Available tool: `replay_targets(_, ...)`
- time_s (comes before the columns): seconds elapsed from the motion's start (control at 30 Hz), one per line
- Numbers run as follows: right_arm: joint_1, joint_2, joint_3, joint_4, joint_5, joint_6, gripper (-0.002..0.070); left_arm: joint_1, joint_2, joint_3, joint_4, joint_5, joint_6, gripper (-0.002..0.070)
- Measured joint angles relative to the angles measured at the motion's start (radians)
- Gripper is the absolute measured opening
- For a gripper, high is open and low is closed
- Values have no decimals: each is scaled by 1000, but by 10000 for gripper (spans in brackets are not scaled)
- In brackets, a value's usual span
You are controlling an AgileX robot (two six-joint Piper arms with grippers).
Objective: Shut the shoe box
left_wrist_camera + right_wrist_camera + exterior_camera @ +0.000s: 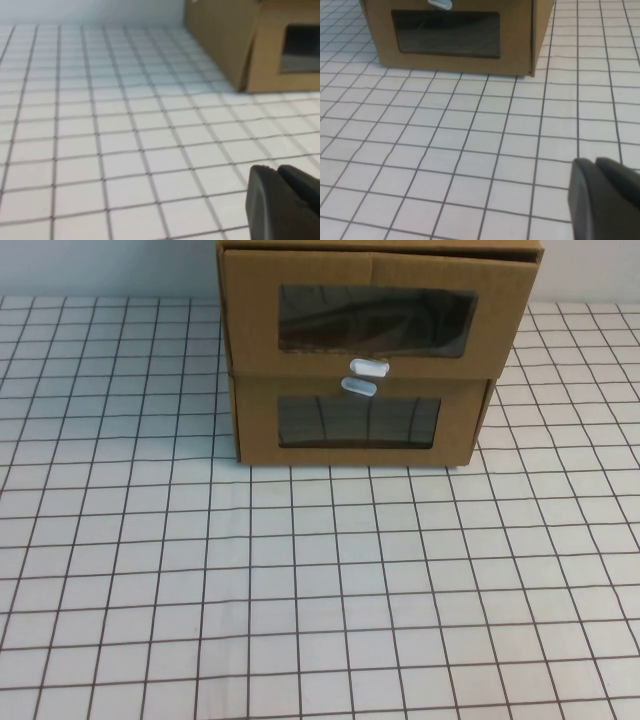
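Shoe box [375, 308] juts forward atop lower drawer [358, 420]; left gripper [287, 205] and right gripper [605, 202] hover over the counter [300, 590], jaws' state indiscernible.

Count on gridded table [320, 590]: two brown cardboard drawer boxes, stacked. Upper one, shoe box [375, 310], one wide clear window, one white pull tab [368, 366] at bottom edge. Lower drawer [358, 422], one smaller window, one white tab [357, 386] at top edge (tabs nearly touching). Windows total: two. Tabs total: two. Grippers: two, left gripper [285, 205] and right gripper [605, 200], each low above table, short of boxes
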Motion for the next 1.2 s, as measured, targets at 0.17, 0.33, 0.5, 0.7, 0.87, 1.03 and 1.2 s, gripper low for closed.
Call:
replay_targets(0.17,0,0,84,-2,-47,0,-14,116,-33,12,0,23,0,-5)
replay_targets(0.33,0,0,184,-2,-178,0,-14,185,-36,14,2,25,0,-5)
replay_targets(0.5,0,0,281,-2,-225,0,-14,191,-36,14,10,36,0,-5)
replay_targets(0.7,0,0,286,0,-239,0,-14,193,-36,14,12,100,0,-6)
replay_targets(0.87,0,0,286,6,-239,0,-14,193,-36,14,14,108,0,-5)
replay_targets(1.03,0,0,286,6,-239,0,-14,193,-36,14,14,108,0,-5)
replay_targets(1.2,-61,-54,286,8,-231,0,-14,193,-36,14,14,108,0,-5)
